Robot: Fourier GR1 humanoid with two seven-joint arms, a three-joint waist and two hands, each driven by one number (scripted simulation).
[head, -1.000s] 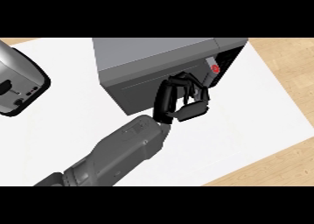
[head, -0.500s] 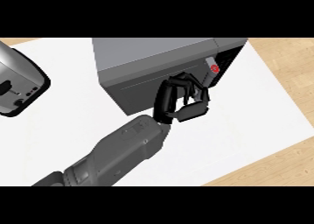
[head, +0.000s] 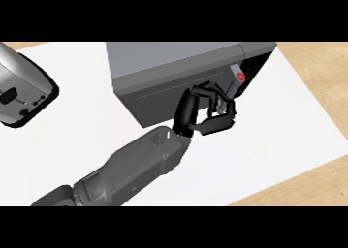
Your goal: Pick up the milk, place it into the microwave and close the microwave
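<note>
We saw one forearm [head: 134, 169] come in from the lower edge and reach up to the microwave [head: 176, 72], which stood on the white surface [head: 291, 131]. We cannot tell from this view alone which arm it was; we judged it the left one, because its forearm came in from the lower left. The fingers [head: 219, 99] were curled and lay against the dark door [head: 158, 99], close to the panel with the red button [head: 240, 76]. They held nothing that we could see; the thumb [head: 212, 125] stood a little apart below them.

The milk showed nowhere on the surface. We judged that it was probably already inside the microwave, but the door hid the inside, so we cannot be sure. The door looked closed, with a dark strip at its right edge. We think the hand had been placed there in order to push the door shut.

A toaster [head: 19, 89] stood well apart at the left. The other hand was not in view.
</note>
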